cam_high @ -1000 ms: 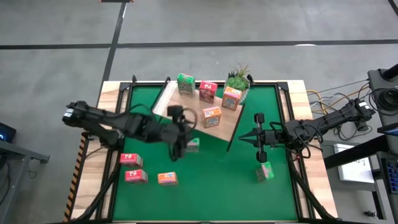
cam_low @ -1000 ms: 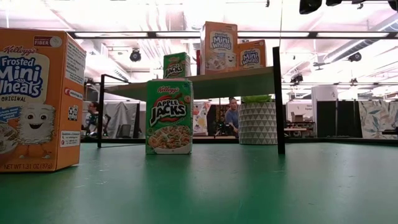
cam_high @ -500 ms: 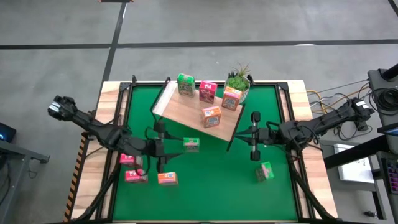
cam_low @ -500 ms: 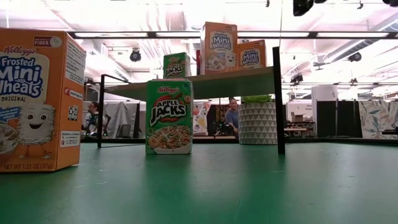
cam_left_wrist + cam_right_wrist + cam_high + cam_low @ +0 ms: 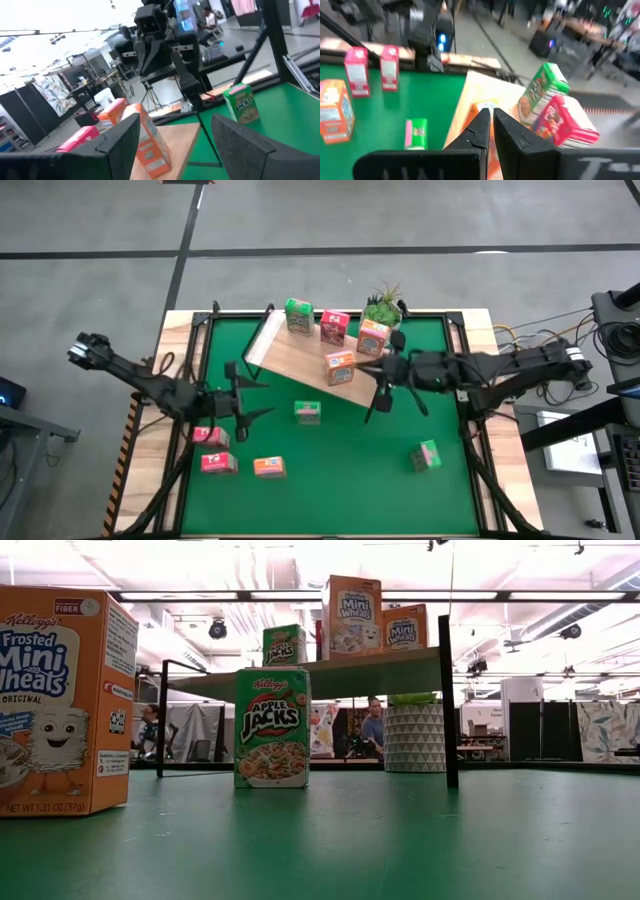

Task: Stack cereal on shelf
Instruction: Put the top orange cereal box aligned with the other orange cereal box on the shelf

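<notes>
The shelf [image 5: 300, 360] is a light-wood board on a thin black frame, set slantwise at the far middle of the green mat. On it stand a green [image 5: 298, 315], a pink [image 5: 334, 327] and two orange [image 5: 340, 367] cereal boxes. More boxes rest on the mat: green [image 5: 308, 412], green [image 5: 428, 455], two pink [image 5: 210, 436] and orange [image 5: 268, 468]. My left gripper [image 5: 250, 395] hangs open left of the middle green box, holding nothing [image 5: 175, 145]. My right gripper [image 5: 385, 375] is shut and empty by the shelf's right end, with the near orange box [image 5: 485, 107] beyond its tips [image 5: 491, 120].
A potted plant [image 5: 382, 308] stands at the shelf's far right corner. The shelf's black posts [image 5: 447, 700] rise from the mat. In the low view an orange box [image 5: 60, 700] fills the left side and a green one [image 5: 272, 727] stands before the shelf. People sit beyond the table.
My left gripper, open throughout, has drawn back from the middle green box toward the table's left edge and tipped from pointing down to level. My right gripper, shut, has risen and moved left from above the right green box toward the shelf's right end. No box has moved.
</notes>
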Action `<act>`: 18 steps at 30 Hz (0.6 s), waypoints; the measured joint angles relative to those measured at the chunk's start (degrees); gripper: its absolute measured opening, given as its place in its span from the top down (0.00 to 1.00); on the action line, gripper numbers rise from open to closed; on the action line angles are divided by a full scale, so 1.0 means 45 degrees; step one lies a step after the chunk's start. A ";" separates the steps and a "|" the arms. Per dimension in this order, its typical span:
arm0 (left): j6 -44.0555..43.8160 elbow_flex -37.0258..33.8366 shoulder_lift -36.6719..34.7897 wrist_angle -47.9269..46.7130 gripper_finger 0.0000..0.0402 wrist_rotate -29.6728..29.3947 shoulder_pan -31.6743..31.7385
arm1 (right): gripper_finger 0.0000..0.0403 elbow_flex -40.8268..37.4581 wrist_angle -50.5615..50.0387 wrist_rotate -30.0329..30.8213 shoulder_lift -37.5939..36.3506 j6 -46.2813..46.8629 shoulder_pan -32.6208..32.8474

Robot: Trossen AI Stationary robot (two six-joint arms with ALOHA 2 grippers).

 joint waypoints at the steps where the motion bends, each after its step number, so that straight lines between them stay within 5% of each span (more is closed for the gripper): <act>1: 0.0010 -0.0047 -0.0159 0.0031 0.43 -0.0084 0.0000 | 0.97 0.0575 -0.0871 -0.0210 0.0201 0.0137 -0.0230; 13: -0.0068 -0.0419 -0.0951 -0.0010 0.43 -0.0659 0.0024 | 0.96 0.6048 -0.6691 -0.2564 0.2738 0.0660 -0.1853; 18: -0.0001 -0.0395 -0.0946 -0.0019 0.43 -0.0726 0.0024 | 0.83 0.6948 -0.7738 -0.3251 0.3355 0.1220 -0.2083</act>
